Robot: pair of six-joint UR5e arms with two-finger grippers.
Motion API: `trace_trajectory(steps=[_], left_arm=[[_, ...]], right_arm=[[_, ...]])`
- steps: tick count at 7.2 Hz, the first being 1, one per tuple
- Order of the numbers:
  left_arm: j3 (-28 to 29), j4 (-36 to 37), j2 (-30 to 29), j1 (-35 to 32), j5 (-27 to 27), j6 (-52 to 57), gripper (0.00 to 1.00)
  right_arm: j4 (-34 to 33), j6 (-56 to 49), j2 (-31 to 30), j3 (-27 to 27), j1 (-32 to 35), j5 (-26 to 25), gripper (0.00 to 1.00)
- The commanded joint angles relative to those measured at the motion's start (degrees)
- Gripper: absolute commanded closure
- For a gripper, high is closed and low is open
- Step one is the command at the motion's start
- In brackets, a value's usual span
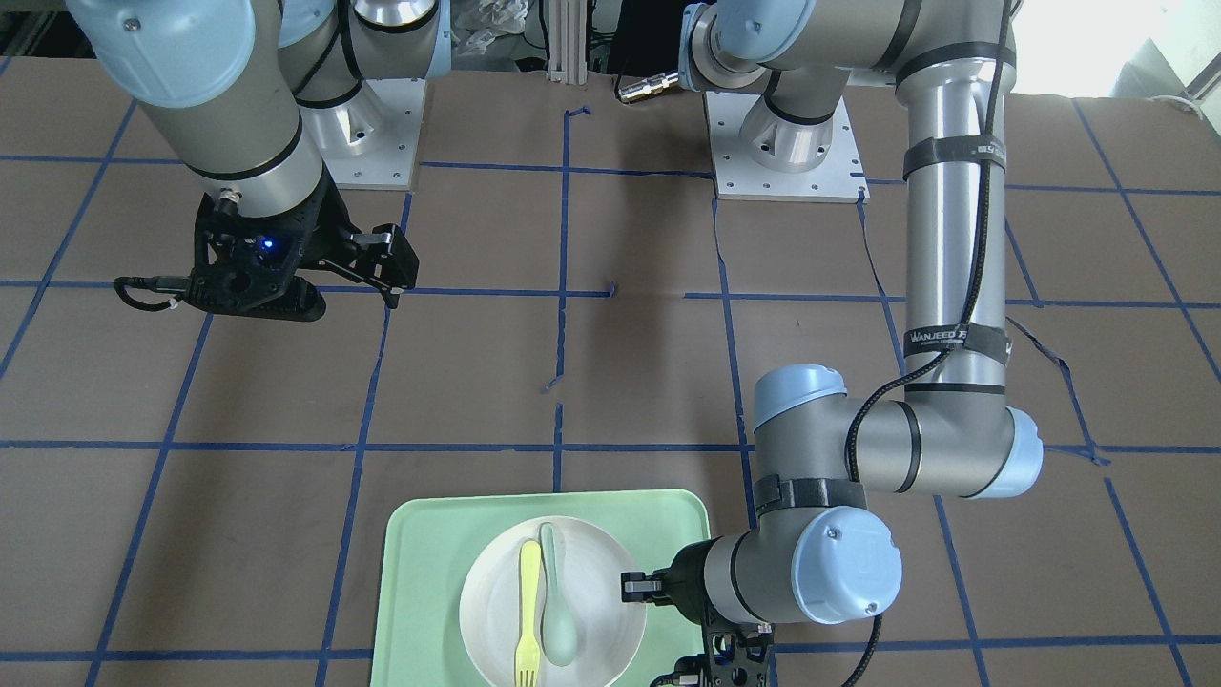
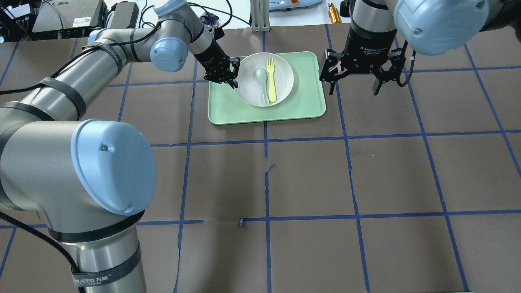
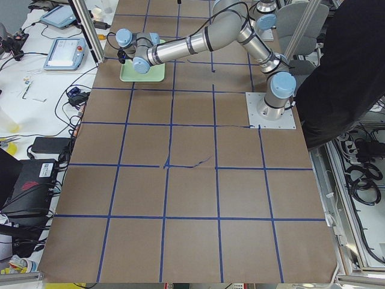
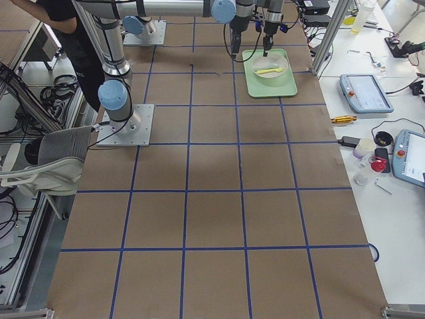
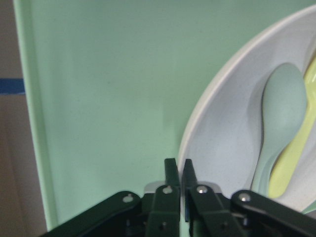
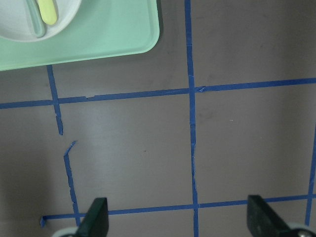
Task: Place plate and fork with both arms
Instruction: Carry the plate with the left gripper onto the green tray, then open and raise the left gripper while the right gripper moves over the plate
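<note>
The white plate [image 2: 248, 85] lies on the mint-green tray [image 2: 309, 97] at the table's far side. The yellow fork [image 2: 271, 81] lies in the plate beside a grey-green spoon [image 2: 262, 81]. My left gripper [image 2: 232, 79] is at the plate's left rim. In the left wrist view its fingers [image 5: 172, 173] stand nearly together on the plate's rim [image 5: 197, 133], shut on it. My right gripper [image 2: 353, 83] hangs open and empty above the table just right of the tray. Its fingers [image 6: 96, 219] show wide apart in the right wrist view.
The table is brown with a grid of blue tape lines [image 2: 266, 183]. The arms' base plates [image 1: 782, 153] sit at the robot's side. The tray's corner [image 6: 108, 34] shows at the upper left of the right wrist view.
</note>
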Motion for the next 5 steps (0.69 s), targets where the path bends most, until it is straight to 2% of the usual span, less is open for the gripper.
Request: trace_trajectory(steps=[1,2,3,4,5], left_arm=[[-0.5,0.7,-0.1,-1.2,0.1,0.3,0.80],[-0.6,2.1,-0.3,-1.3,0.1,0.0,0.19],[-0.9,5.0,-0.1,-1.3,0.0,-0.8,0.00],[-1.4,4.6,2.2,-1.2,0.6,-0.7,0.00],[-2.2,3.7,4.8,-0.9,3.8,-0.5,0.00]], right_arm=[[-0.1,0.2,0.0,0.0,0.0,-0.1,0.00],[-0.9,0.3,0.3,-0.1,0.0,0.0,0.00],[-2.5,0.3,0.6,-0.1,0.0,-0.3,0.00],[-5.2,0.4,2.9,-0.7,0.2,-0.2,0.00],[-12.7,1.4,6.2,-0.7,0.6,-0.2,0.00]])
